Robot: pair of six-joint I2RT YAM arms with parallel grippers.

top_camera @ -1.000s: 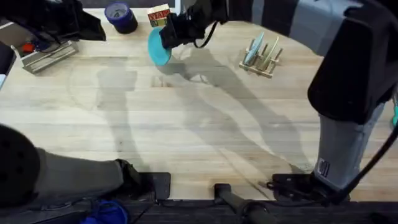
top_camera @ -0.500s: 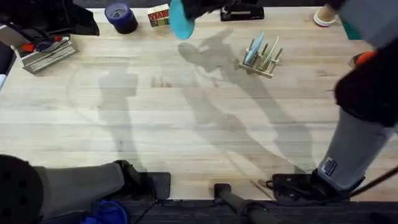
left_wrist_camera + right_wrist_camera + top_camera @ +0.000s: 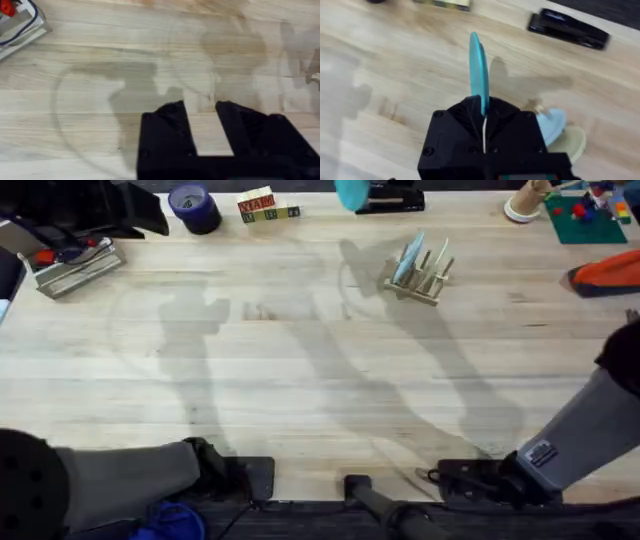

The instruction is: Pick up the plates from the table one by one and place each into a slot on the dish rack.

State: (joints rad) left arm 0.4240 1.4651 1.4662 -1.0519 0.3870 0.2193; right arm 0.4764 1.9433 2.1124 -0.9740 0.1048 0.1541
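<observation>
1. Since a second ago your right arm has carried the turquoise plate (image 3: 478, 70) up and away from the far-left part of the table (image 3: 300, 380); overhead it now shows at the top edge, left of the dish rack (image 3: 418, 268), where earlier it hung near the blocks.
2. Nearest you, the two arm bases sit at the bottom of the overhead view, the left arm's grey link lying low across the lower left corner.
3. Your left gripper (image 3: 207, 127) hovers over bare wood, its black fingers (image 3: 167, 130) parted with a narrow gap and nothing between them.
4. Your right gripper (image 3: 483, 107) is closed on the turquoise plate's lower edge, and the plate stands on edge, upright above the fingers.
5. Past that gripper, in the right wrist view, you can see a pale blue plate (image 3: 551, 125) and a cream one just beside it.
6. Farther out, the dish rack stands on the table's far right half with the pale blue plate leaning in one slot and the cream one standing beside it.
7. Along the far edge you have a wire tray (image 3: 72, 265) at the left, a dark blue cup, lettered blocks (image 3: 262, 206), and a black stapler (image 3: 392, 198) beside the raised plate.
</observation>
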